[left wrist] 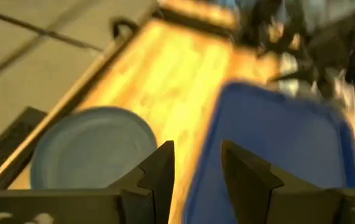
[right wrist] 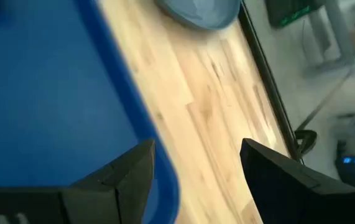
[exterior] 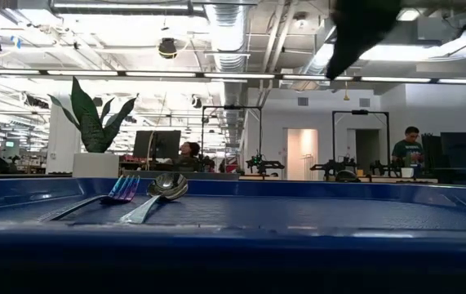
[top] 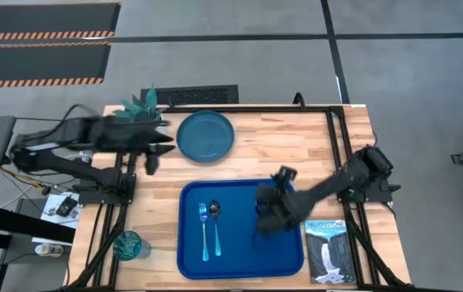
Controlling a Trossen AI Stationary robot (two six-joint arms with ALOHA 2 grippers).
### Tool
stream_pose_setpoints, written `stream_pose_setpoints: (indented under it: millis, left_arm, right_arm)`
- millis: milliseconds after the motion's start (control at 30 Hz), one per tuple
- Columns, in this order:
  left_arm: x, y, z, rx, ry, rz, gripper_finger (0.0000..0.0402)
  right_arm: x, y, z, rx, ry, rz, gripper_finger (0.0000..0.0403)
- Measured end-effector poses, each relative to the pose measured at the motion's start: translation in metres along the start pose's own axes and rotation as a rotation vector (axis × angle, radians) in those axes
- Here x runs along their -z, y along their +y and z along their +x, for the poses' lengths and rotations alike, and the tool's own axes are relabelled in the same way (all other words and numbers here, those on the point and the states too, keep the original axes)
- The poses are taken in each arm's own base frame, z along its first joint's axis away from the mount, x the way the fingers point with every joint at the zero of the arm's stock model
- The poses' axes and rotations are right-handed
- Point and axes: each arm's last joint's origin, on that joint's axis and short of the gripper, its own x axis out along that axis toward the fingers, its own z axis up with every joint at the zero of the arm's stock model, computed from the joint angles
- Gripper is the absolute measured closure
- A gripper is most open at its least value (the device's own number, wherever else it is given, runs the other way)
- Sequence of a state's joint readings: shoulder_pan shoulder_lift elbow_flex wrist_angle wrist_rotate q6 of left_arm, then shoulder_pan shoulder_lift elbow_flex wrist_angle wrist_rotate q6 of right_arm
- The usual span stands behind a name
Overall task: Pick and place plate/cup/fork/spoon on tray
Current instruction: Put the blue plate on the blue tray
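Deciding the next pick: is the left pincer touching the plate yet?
Apart. In the high view the left pincer hangs much higher than the plate, wood showing between; the left wrist view shows it part open and empty.

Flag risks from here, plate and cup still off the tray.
1. The left tool, part open, is much higher than the plate, which lies flat on the table; a shallow rim may slip from a pinch.
2. The right tool, open, hovers over the tray, so a plate carried in could hit that arm.
3. The fork and spoon lie in the tray's left part; a plate set there would land on them.
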State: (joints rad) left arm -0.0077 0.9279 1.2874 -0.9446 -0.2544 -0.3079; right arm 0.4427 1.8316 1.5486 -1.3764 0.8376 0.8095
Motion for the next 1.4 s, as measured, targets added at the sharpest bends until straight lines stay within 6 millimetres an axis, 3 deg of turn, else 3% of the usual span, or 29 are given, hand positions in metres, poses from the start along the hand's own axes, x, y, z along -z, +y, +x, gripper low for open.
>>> stream_pose_setpoints:
  millis: [167, 300, 467, 567, 667, 767, 1000, 1400]
  left_arm:
    - [0.06, 0.015, -0.006, 0.084, -0.276, -0.186, 0.0257]
    - [0.094, 0.024, 0.002, 0.142, -0.388, -0.248, 0.0213]
    - [0.106, 0.029, 0.0, 0.191, -0.47, -0.325, 0.0164]
    - [0.106, 0.032, -0.004, 0.156, -0.506, -0.363, 0.0151]
    - [0.107, 0.035, -0.007, 0.126, -0.53, -0.356, 0.0148]
    - [0.108, 0.036, -0.009, 0.095, -0.545, -0.335, 0.0149]
    - [0.107, 0.037, -0.008, 0.038, -0.555, -0.31, 0.0152]
    - [0.111, 0.037, -0.002, 0.015, -0.494, -0.338, 0.0152]
  right_arm:
    - [-0.036, -0.048, 0.041, 0.02, 0.015, 0.11, 0.0143]
    - [-0.063, -0.086, 0.089, -0.134, 0.079, 0.318, 0.0143]
    - [-0.081, -0.121, 0.162, -0.305, 0.081, 0.551, 0.0143]
    - [-0.073, -0.137, 0.204, -0.308, 0.149, 0.665, 0.0143]
    - [-0.058, -0.151, 0.233, -0.286, 0.221, 0.805, 0.0143]
    - [-0.059, -0.147, 0.254, -0.314, 0.209, 0.894, 0.0143]
    - [-0.069, -0.117, 0.268, -0.381, 0.155, 0.94, 0.0143]
    - [-0.071, -0.097, 0.289, -0.414, 0.159, 1.022, 0.0143]
